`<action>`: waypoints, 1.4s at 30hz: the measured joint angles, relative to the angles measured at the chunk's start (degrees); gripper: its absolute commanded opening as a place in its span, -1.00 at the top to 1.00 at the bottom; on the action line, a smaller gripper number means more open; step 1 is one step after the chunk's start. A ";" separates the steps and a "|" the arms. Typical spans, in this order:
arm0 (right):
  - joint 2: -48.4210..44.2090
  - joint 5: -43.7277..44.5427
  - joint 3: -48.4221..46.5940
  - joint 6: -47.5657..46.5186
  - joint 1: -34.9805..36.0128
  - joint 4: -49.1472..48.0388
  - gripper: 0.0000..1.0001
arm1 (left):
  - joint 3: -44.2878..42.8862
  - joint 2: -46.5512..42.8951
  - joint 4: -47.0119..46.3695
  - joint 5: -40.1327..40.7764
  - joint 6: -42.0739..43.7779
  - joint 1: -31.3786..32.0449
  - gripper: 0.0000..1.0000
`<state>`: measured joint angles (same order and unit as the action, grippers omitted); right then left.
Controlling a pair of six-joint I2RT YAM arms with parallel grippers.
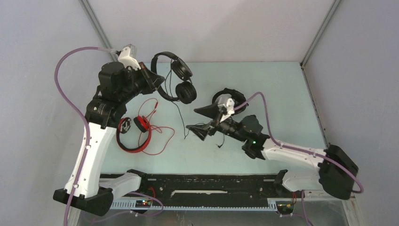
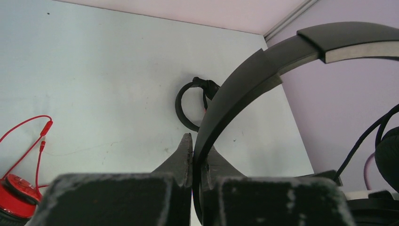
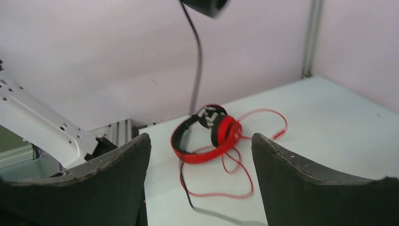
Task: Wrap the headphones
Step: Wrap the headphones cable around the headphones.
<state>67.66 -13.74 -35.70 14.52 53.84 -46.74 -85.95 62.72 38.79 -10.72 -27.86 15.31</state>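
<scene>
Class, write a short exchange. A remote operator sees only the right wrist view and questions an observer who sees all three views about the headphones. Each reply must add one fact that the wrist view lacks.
Operator: I see the red headphones beyond my open right gripper, and a black cable hanging from above. What holds it up?
Observer: The left gripper. It is shut on the headband of the black headphones and holds them up.
Operator: Is there another headset?
Observer: Yes. A second black headset lies on the table, on the far side of your arm.
</scene>
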 measured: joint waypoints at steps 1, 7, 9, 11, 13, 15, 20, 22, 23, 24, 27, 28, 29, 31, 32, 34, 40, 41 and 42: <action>2.23 -0.50 -1.86 -0.76 1.29 -1.25 -0.62 | 0.00 0.04 0.00 -0.17 0.00 0.07 1.00; 14.78 0.48 -9.97 -3.67 3.82 -6.60 -0.59 | 0.00 0.26 -0.07 -1.16 -0.02 0.70 1.00; 18.25 1.40 -11.26 -4.24 3.80 -7.78 -0.49 | 0.00 0.39 -0.04 -1.49 -0.02 0.83 1.00; 20.94 1.73 -11.67 -4.50 3.78 -8.48 -0.38 | 0.00 0.59 -0.04 -1.51 -0.02 0.85 1.00; 22.75 1.40 -11.67 -4.37 3.78 -8.41 -0.17 | -0.02 1.01 -0.02 -1.44 0.00 0.85 1.00; 24.06 0.35 -11.67 -3.82 3.78 -8.48 0.37 | -0.09 1.55 -0.02 -1.40 0.04 0.85 1.00; 25.46 -1.64 -8.98 -1.95 3.78 -9.86 1.00 | -1.64 3.43 0.57 -0.68 0.50 0.76 1.00; 25.46 -1.68 -6.45 -1.49 3.78 -10.97 1.00 | -2.51 3.85 0.76 -0.31 0.46 0.59 1.00; 25.46 -1.68 -5.01 -1.40 3.76 -11.43 1.00 | -2.97 3.93 0.85 -0.20 0.42 0.46 1.00; 25.46 -1.70 -3.74 -1.20 3.69 -11.80 1.00 | -3.34 3.93 0.85 -0.24 0.35 0.28 1.00; 25.46 -1.49 -1.44 -0.94 3.26 -12.98 1.00 | -4.33 3.93 1.01 -0.68 0.26 0.02 1.00; 25.46 -1.38 -0.96 -0.83 2.91 -13.64 1.00 | -4.83 4.07 1.33 -1.05 0.22 0.02 1.00; 25.46 -1.27 -0.59 -0.72 2.51 -14.32 1.00 | -5.29 4.20 1.53 -1.33 0.17 0.02 1.00; 25.46 -1.25 -0.20 -0.20 1.57 -15.30 1.00 | -6.25 4.50 1.88 -1.84 -0.07 0.02 1.00; 25.46 -1.29 -0.11 0.13 0.96 -15.74 1.00 | -6.45 4.52 1.92 -2.12 -0.09 0.00 1.00; 25.44 -1.53 -0.11 0.55 -0.22 -16.26 1.00 | -6.51 4.48 2.03 -3.41 0.13 -0.07 1.00; 22.80 -3.06 0.31 1.62 -4.79 -14.60 1.00 | -6.05 3.74 4.92 -7.82 5.90 -0.07 1.00; 21.70 -3.21 0.39 1.64 -5.75 -13.68 1.00 | -5.25 3.04 5.55 -8.17 7.54 -0.07 1.00; 20.52 -3.48 0.39 1.66 -6.75 -12.79 1.00 | -4.00 2.10 6.25 -8.39 9.16 0.04 1.00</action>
<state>88.18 -17.21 -35.31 16.19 47.09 -59.53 -89.95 64.82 45.04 -19.11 -18.70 15.35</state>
